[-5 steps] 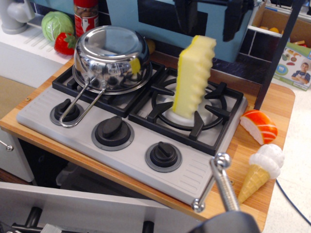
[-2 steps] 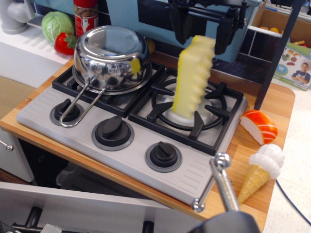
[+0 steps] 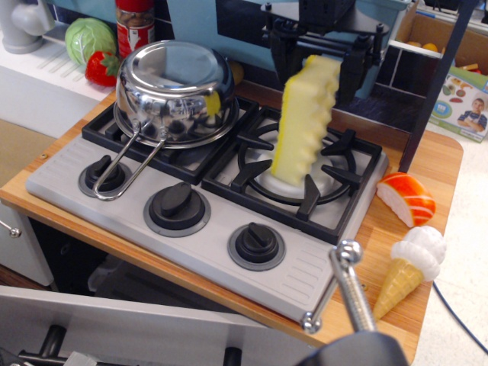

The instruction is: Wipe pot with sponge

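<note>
I had the gripper [image 3: 322,55] open, fingers straddling the top of the sponge [image 3: 304,122], which stood on end on the right burner, long axis near-vertical. The upturned pot [image 3: 175,91] sat left of it on the neighbouring burner.

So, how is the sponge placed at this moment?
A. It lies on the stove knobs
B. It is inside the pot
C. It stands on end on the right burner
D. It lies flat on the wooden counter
C: the sponge stands upright on the right burner grate, beside the upturned pot.
</note>
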You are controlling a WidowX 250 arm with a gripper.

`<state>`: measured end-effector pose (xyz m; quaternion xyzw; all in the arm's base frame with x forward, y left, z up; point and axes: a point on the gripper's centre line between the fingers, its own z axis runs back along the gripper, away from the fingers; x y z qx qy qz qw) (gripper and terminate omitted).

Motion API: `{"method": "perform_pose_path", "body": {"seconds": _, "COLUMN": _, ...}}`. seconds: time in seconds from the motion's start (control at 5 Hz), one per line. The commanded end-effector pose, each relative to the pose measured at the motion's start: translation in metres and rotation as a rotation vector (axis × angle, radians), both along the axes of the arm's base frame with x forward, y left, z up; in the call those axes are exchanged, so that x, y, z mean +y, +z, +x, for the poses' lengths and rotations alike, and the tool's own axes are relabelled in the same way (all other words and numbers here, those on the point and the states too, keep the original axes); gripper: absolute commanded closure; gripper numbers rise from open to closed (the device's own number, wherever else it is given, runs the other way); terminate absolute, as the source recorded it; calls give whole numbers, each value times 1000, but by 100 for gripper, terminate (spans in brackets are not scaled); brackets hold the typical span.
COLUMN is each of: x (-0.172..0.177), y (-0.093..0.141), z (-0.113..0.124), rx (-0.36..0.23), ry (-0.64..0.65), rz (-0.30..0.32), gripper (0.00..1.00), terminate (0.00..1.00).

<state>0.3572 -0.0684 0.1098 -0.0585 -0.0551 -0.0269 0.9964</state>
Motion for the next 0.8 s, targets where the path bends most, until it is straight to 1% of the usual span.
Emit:
{"method": "perform_pose_path", "body": {"seconds": 0.0, "x": 4, "y": 6, "z": 5, "rx": -25, "ry": 58, "rz": 26, "gripper": 100, "terminate": 0}}
{"method": "perform_pose_path", "body": {"seconds": 0.2, "x": 14, "y": 20, "z": 4, "rx": -28, "ry": 64, "rz": 21, "gripper": 100, "terminate": 0}}
{"method": "perform_pose_path", "body": {"seconds": 0.4, "x": 41, "y": 61, "z": 6, "rx": -33, "ry": 78, "rz": -61, "gripper": 100, "terminate": 0}}
{"method": "perform_pose_path", "body": {"seconds": 0.6, "x": 86, "y": 90, "z": 7, "rx": -78, "ry": 53, "rz": -140, "gripper": 100, "terminate": 0}}
